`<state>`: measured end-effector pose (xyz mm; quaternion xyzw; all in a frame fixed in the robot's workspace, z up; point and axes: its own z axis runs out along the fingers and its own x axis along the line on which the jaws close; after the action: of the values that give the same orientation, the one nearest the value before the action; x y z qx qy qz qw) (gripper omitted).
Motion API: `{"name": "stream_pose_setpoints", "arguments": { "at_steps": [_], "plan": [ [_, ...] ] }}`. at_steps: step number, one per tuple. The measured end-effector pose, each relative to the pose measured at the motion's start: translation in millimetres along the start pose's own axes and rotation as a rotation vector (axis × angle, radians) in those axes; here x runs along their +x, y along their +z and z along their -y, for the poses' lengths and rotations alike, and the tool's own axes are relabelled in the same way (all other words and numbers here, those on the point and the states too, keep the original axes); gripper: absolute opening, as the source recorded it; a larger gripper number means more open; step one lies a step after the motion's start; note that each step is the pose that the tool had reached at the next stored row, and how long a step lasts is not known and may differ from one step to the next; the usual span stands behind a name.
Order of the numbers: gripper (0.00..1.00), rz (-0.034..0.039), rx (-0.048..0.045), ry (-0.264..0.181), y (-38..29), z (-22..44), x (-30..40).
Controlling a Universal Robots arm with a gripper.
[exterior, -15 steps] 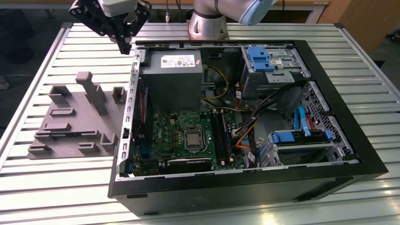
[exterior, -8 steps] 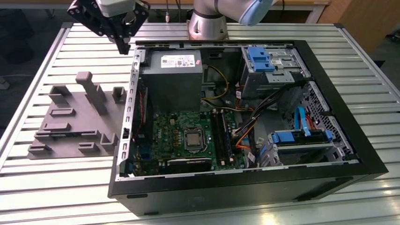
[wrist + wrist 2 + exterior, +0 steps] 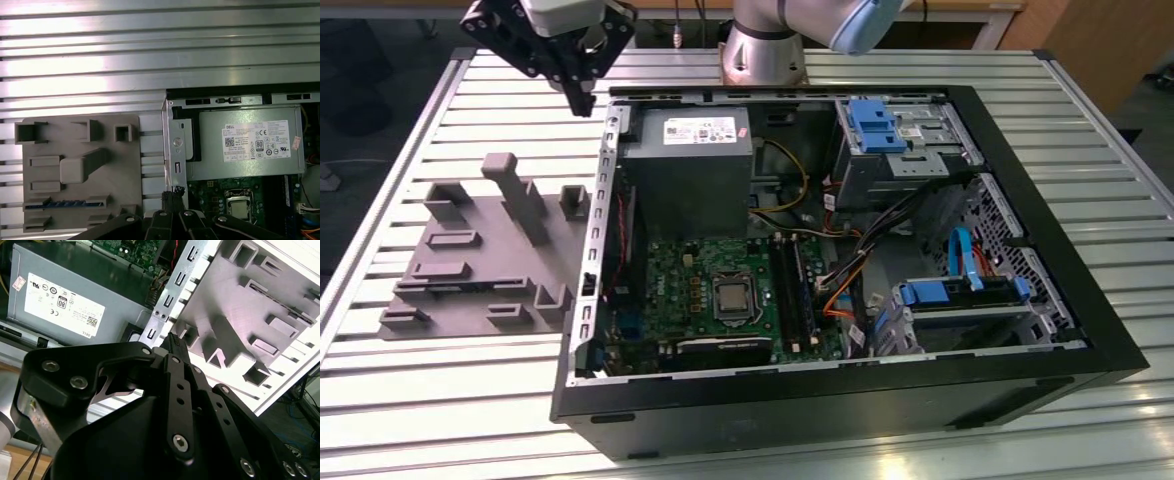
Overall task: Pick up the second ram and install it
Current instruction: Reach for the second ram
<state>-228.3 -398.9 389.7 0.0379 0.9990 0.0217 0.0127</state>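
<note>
In the exterior view, the hand (image 3: 578, 100) is hanging above the counter (image 3: 427, 420) by the back corner of the open computer case (image 3: 854, 400), toward the exterior view's left. Its fingers are looking clenched together on nothing. The grey holder block (image 3: 467, 265) is lying on the counter just beside the case wall. Inside the case, this view is laying out the motherboard (image 3: 680, 275) and its long black memory slots (image 3: 794, 290), well apart from the hand.

In the second wrist view, the hand (image 3: 174, 340) is pointing at the seam between the case's metal edge and the holder block (image 3: 235, 315). Its tips are pressing together, and the power supply (image 3: 75, 300) is sitting nearby.

In the first wrist view, the second ram (image 3: 65, 204) is showing as a thin blue-green strip standing on edge in one of the holder block's slots. It is sitting apart from the hand (image 3: 173, 192), which is hovering over the case wall. This view is giving the stick's exact slot.

By its look, the stick is likely to handle as light, stiff and thin, yet fragile. The best hold is probably a square pinch across its two flat faces, near the middle of the exposed upper edge. A tilted hold could be twisting or jamming it in the slot.
</note>
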Motion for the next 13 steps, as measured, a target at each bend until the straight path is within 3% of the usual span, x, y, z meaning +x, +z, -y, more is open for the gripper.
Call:
{"name": "stream_pose_setpoints", "arguments": {
  "at_steps": [13],
  "plan": [
    [0.11,0.0000,0.0000,0.000,0.2,0.3,4.2]
  ]
}}
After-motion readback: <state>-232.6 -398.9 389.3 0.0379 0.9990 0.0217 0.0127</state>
